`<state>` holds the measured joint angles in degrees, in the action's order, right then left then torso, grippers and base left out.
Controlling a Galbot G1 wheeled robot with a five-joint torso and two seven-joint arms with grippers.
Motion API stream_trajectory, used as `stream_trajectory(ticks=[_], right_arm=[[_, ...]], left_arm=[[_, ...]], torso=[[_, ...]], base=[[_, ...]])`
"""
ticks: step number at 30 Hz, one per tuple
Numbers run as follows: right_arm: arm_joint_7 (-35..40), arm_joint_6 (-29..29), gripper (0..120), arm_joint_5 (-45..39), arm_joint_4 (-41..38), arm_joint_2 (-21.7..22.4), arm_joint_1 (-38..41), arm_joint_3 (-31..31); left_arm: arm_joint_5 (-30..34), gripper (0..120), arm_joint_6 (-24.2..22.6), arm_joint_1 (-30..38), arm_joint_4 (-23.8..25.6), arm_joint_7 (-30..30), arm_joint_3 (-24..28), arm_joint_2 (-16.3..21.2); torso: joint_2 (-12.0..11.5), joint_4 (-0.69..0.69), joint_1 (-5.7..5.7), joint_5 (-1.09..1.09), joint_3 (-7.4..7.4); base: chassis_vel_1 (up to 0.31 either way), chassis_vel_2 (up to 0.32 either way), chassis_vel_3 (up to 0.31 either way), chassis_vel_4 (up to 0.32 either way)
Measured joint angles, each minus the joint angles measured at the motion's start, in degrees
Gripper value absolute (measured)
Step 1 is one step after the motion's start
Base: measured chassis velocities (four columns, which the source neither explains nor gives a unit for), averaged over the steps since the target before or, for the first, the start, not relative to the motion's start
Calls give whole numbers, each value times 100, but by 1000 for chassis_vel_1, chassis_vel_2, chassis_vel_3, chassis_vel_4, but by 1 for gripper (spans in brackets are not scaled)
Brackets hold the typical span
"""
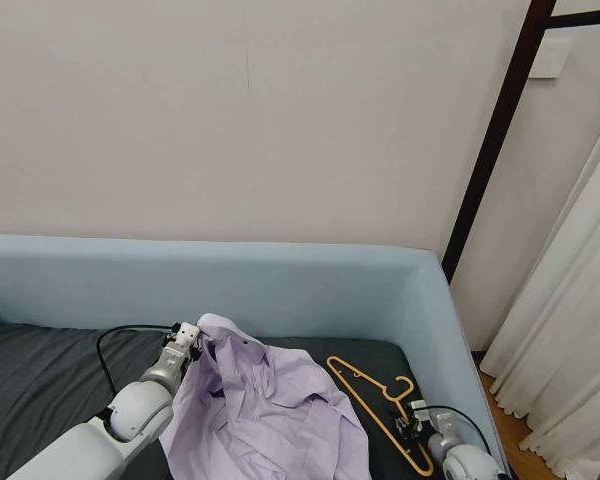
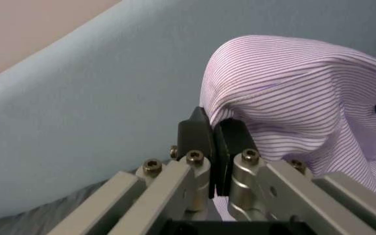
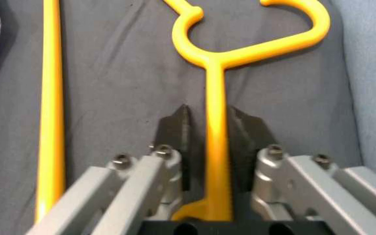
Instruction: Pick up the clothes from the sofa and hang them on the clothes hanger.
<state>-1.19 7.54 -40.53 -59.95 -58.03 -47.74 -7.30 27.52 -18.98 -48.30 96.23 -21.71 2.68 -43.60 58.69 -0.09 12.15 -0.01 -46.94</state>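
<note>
Step in hand, as judged: securing both items before the garment is put on the hanger; nothing is hung yet. The sofa (image 1: 280, 280), pale blue with a dark grey seat, carries both task items. The clothes, a single lilac striped shirt (image 1: 270, 410), lie heaped on the seat, with one peak of cloth drawn up toward the backrest. The orange clothes hanger (image 1: 370, 408) lies flat on the seat just beside the shirt, on its right, apart from it. The left pincer (image 1: 192, 340) is at the shirt's raised peak, closed on a fold of the striped cloth. The right pincer (image 1: 412, 418) is low on the seat just below the hanger's hook. It is open, its jaws straddling one orange bar, one side touching and a thin gap showing on the other. The next move calls for the right pincer to clamp that bar firmly, then for shirt and hanger to be brought together without the fold slipping.
</note>
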Motion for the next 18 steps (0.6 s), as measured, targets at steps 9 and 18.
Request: stream_trajectory(ticks=[9, 18], right_arm=[[78, 36, 5, -75, -145, 53, -75, 58], [335, -474, 5, 797, -651, 210, -289, 437]], left_arm=[[5, 0, -9, -5, 25, -1, -5, -2], [20, 0, -27, 28, 42, 14, 15, 23]], torso=[[0, 1, 0, 1, 0], [0, 1, 1, 2, -1]], base=[[0, 0, 0, 0], [0, 0, 0, 0]])
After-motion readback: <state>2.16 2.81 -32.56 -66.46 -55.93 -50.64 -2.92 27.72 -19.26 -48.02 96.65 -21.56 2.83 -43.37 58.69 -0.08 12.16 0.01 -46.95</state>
